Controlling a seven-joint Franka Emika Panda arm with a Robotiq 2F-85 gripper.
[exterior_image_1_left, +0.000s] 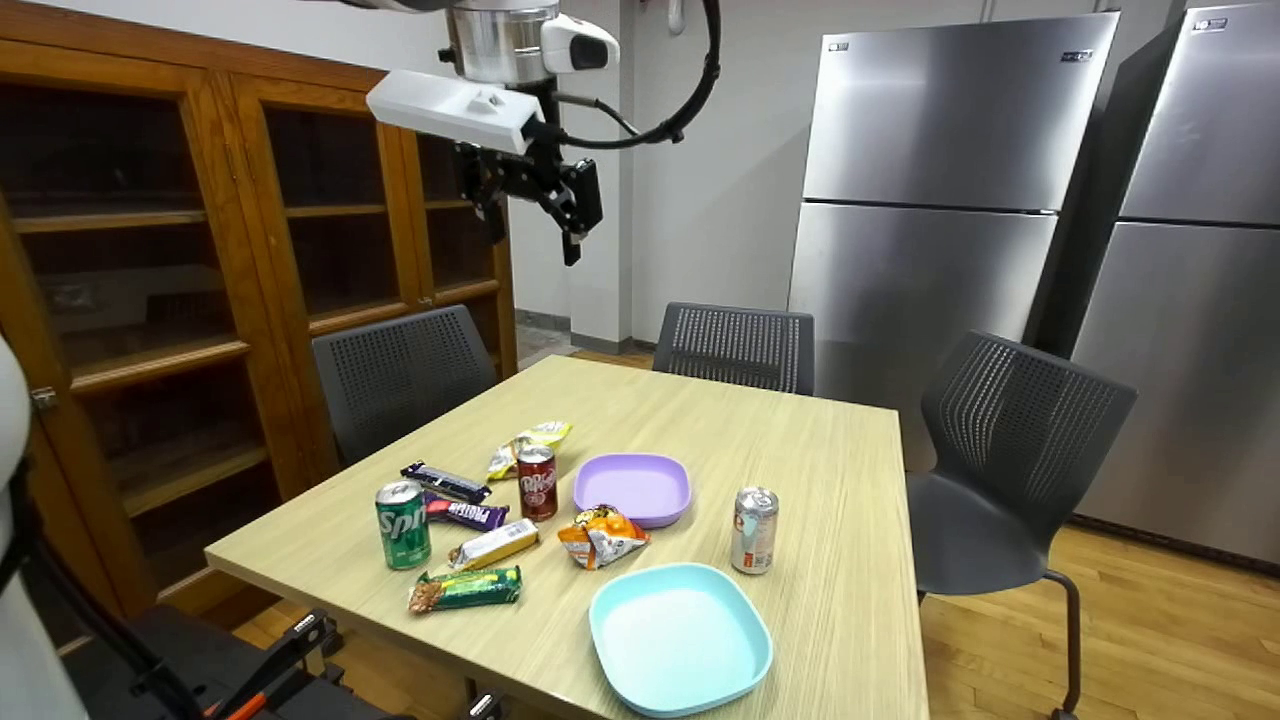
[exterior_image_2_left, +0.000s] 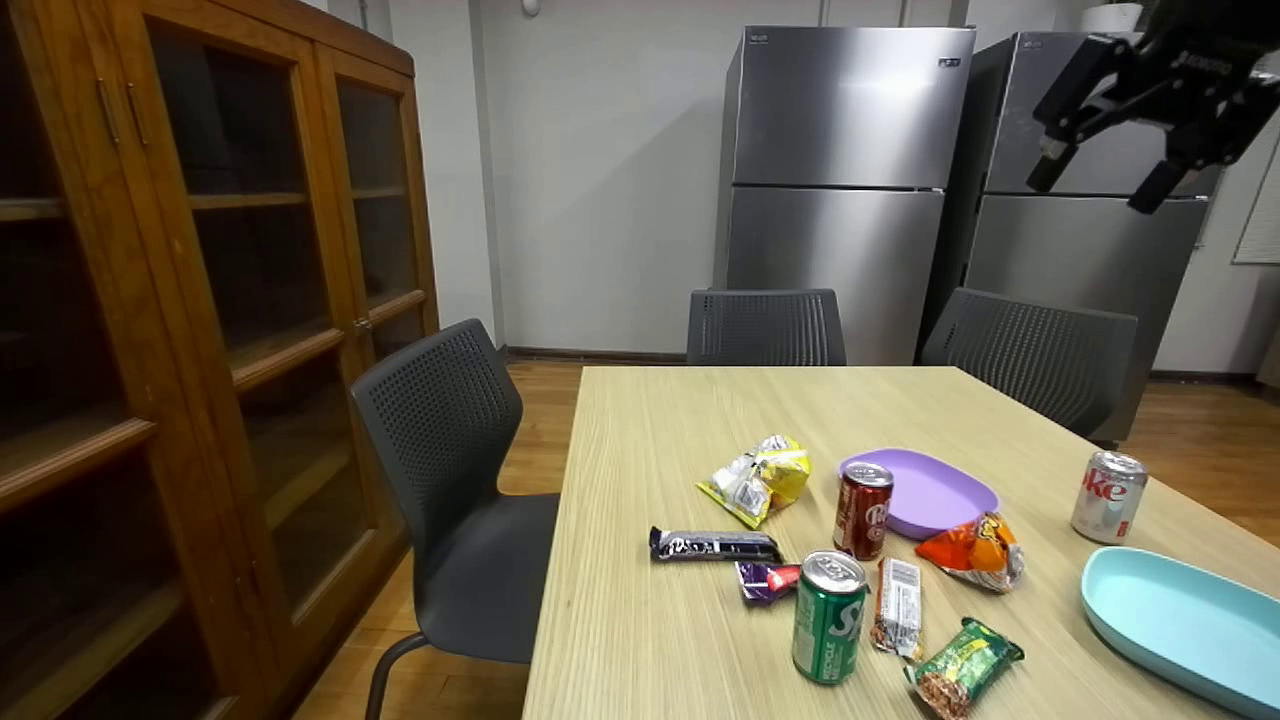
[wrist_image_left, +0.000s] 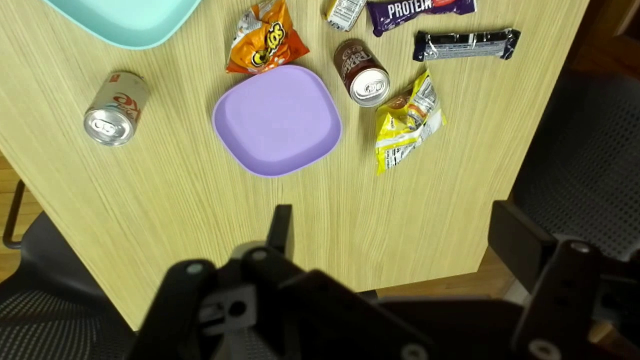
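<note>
High above the table, my gripper (wrist_image_left: 391, 215) stands open, its fingers wide apart with nothing between them. In both exterior views the gripper (exterior_image_1_left: 535, 240) hangs well over everything on the table. The wrist view looks down on a purple plate (wrist_image_left: 278, 120), with a Cheetos bag (wrist_image_left: 272, 42), a Dr Pepper can (wrist_image_left: 357, 70) and a yellow snack bag (wrist_image_left: 407, 125) around it. A silver Coke can (wrist_image_left: 117, 107) stands apart from these. A teal plate (exterior_image_1_left: 680, 640) lies near the table's front edge. A green Sprite can (exterior_image_2_left: 829, 620) is upright among several wrapped bars.
Bars on the table include a green-wrapped one (exterior_image_1_left: 465, 590), a yellow-and-white one (exterior_image_1_left: 495, 545), a purple one (exterior_image_1_left: 467, 512) and a dark one (exterior_image_2_left: 715, 546). Dark chairs (exterior_image_1_left: 735, 345) surround the table (exterior_image_1_left: 820, 440). A wooden cabinet (exterior_image_2_left: 250, 300) and steel fridges (exterior_image_1_left: 940, 250) stand behind.
</note>
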